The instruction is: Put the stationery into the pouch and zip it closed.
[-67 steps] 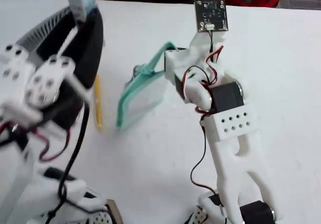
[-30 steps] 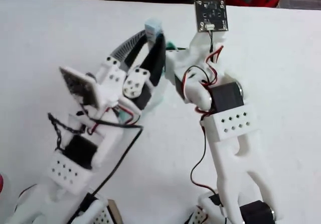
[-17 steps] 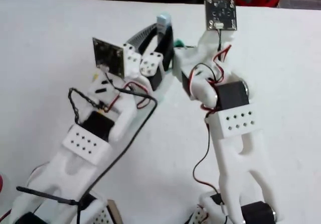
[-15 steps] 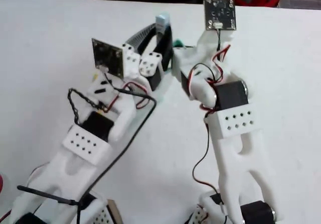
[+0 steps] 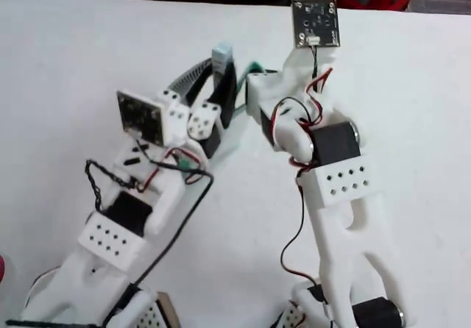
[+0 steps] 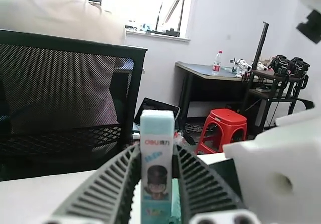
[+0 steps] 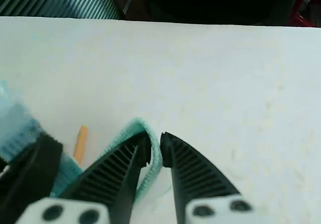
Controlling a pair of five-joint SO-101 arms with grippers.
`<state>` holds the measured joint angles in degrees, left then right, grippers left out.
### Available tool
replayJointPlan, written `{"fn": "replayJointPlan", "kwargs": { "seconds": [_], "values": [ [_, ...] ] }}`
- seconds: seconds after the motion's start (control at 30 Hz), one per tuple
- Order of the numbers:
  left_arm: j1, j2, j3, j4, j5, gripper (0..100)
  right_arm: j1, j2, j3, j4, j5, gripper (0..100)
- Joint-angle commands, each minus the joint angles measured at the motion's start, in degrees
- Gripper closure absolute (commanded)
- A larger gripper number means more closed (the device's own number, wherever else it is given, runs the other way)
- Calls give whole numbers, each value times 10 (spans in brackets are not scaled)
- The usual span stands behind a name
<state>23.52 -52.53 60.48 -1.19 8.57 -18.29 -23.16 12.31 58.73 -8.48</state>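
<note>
My left gripper (image 5: 220, 69) is shut on a pale blue eraser (image 5: 221, 53), which stands upright between its ribbed fingers (image 6: 120, 179). The eraser (image 6: 157, 174) hangs just above the teal pouch (image 5: 255, 68), most of which lies hidden under the left arm. My right gripper (image 7: 155, 142) is shut on the pouch's raised teal rim (image 7: 150, 158). It sits close beside the left gripper in the high view, at the far middle of the table. An orange pencil (image 7: 80, 142) lies on the table beyond the pouch.
The white table (image 5: 66, 56) has free room to the far left and at the right side. A brown block corner (image 5: 168, 309) sits at the near edge by the left arm's base. A mesh chair (image 6: 60, 93) stands past the far edge.
The left arm swung in from the left with the eraser to beside the right gripper, then drew back slightly toward the near left. The right gripper kept hold of the pouch rim.
</note>
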Motion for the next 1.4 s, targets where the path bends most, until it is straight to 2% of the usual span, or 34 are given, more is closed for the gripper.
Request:
{"fn": "replayJointPlan", "kwargs": {
  "seconds": [0.0, 0.2, 0.53, 0.73, 0.83, 0.97, 1.37],
  "values": [
    [15, -19, 30, 3, 0, 946, 8, 0, -1, -6, 6, 980],
    [26, 0, 35, 3, -1, 949, 5, 2, -2, -15, 7, 919],
    [31, -50, 22, 10, -1, 950, 5, 6, -2, -28, 9, 957],
    [51, -36, 20, 53, -9, 947, 6, 0, -2, -46, 69, 956],
    [52, -36, 21, 54, -54, 950, 7, 1, -31, -25, 91, 923],
    [48, -36, 30, 50, -54, 950, 3, 2, -80, 28, 95, 824],
    [35, -36, 36, 50, -55, 950, -14, -2, -148, 60, 97, 819]
  ]
}}
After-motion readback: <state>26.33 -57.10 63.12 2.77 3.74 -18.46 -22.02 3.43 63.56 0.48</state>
